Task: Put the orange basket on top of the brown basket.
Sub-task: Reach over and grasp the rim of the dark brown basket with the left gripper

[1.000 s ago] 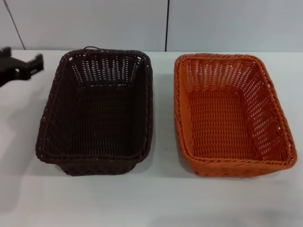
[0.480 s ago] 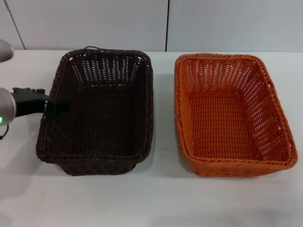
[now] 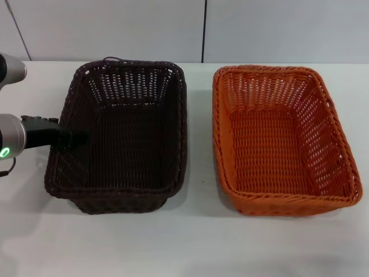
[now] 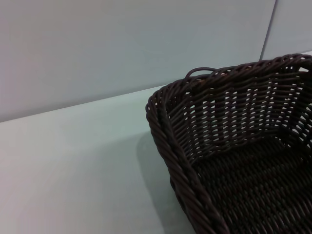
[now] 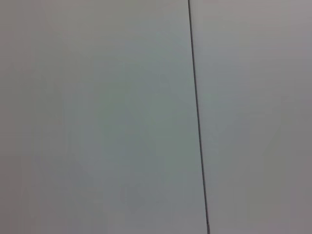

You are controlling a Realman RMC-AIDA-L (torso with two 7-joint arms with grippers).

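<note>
A: Which arm is nearest the work?

B: The left gripper (image 3: 69, 137). It sits at the left wall of the brown basket (image 3: 124, 138), about halfway along that long side, its dark tip at or over the braided rim. Whether the fingers are clenched on the rim, spread or just resting there, I cannot tell; they blend into the dark weave.

A: And the thing that has to move?

B: The orange basket (image 3: 282, 138) lies to the right of the brown one, on the far side of it from the left gripper. Both stand upright on the white surface (image 3: 190, 242), open side up, long axes running away from the robot and roughly parallel, with a strip of bare surface between them. They are near but not touching.

A: So which arm suits the lift?

B: I'd judge the right one, since the orange basket is on that side. But the right gripper shows in no view; its wrist camera looks only at a pale wall with a dark seam (image 5: 197, 117).

A: Anything in the way?

B: Nothing lies in either basket or between them. The left gripper at the brown rim could obstruct the orange basket coming down, if it remains there.

A: Farther back?

B: The left wrist view shows the brown basket's far corner (image 4: 234, 146), a small loose loop of weave (image 4: 197, 71) sticking up from the rim, then the wall.
</note>
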